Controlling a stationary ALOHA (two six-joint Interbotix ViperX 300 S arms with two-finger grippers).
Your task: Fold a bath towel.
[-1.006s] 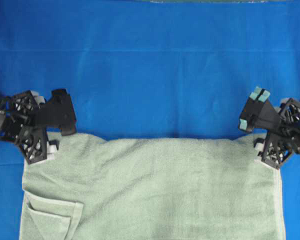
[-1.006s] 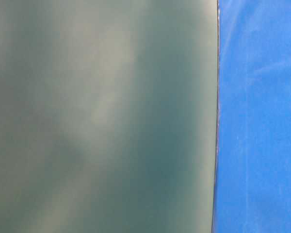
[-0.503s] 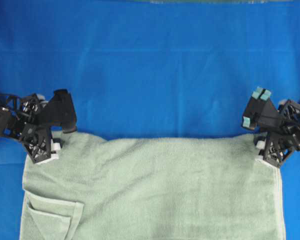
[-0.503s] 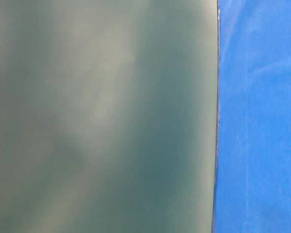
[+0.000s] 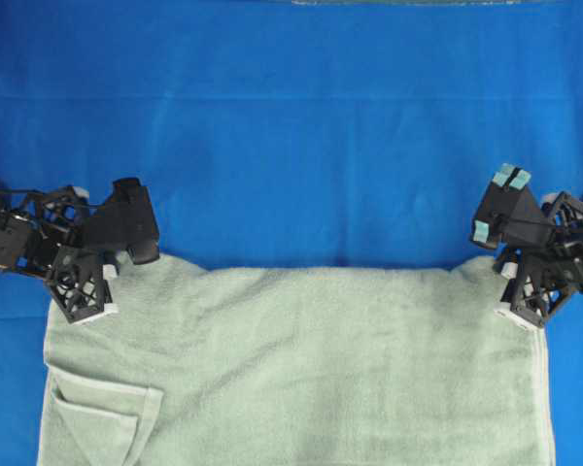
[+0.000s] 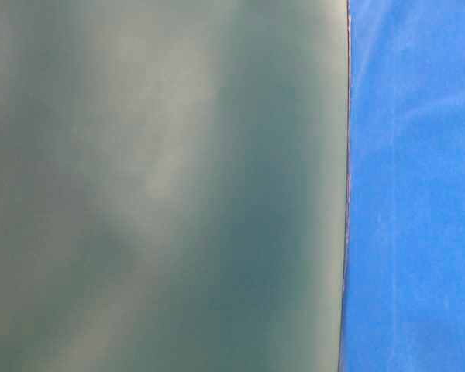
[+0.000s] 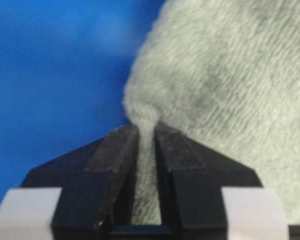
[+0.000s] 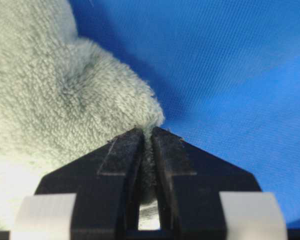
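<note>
Left end effector (image 5: 102,282) shifted inward, both clamping fuzzy sage bath towel (image 5: 301,369) corners, right end effector (image 5: 510,282).

The bath towel (image 5: 301,369) is pale sage terry cloth, fuzzy and looped, matt all over; up close in the left wrist view the pile (image 7: 225,90) reads as soft ridged nap. Along its edge below the right gripper (image 5: 502,283) runs a flat, smoother woven hem band (image 5: 542,388). Under it lies the blue cloth (image 5: 291,146), smooth and fine-woven with a faint sheen and soft creases. The left gripper (image 5: 105,283) is matt black plastic, its fingers (image 7: 115,155) faced with dull, slightly grainy black pads and white tape behind. The right gripper's fingers (image 8: 175,155) look alike, dusted with lint.
</note>
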